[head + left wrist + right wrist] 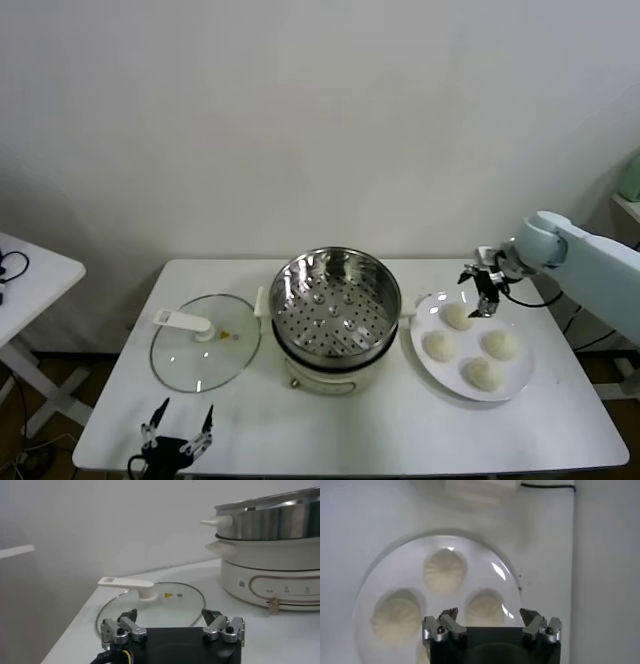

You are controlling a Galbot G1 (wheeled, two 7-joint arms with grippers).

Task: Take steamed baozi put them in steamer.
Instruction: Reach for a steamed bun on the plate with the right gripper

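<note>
**Buns on the plate, right claw poised above them**

Buns (458, 317) first: all four sit on the white plate (518, 378) to my right of the steamer (335, 300), none yet moved. They are spaced apart on the plate, which leaves room for fingers to come down on either side of one.

My right claw (484, 296) hangs over the far edge of that plate, just above the bun nearest the wall, with its jaws spread wide and nothing between them. In the right wrist view the fingertips (447, 618) straddle one bun below, so I judge this is the lineup for a first pick.

The steamer basket stands open in the middle of the tabletop (400, 440), bare, its glass lid (205, 345) laid flat to the left, out of the carrying path.

My left claw (180, 432) waits low at the near edge of the tabletop, by the lid, jaws apart and holding nothing.
</note>
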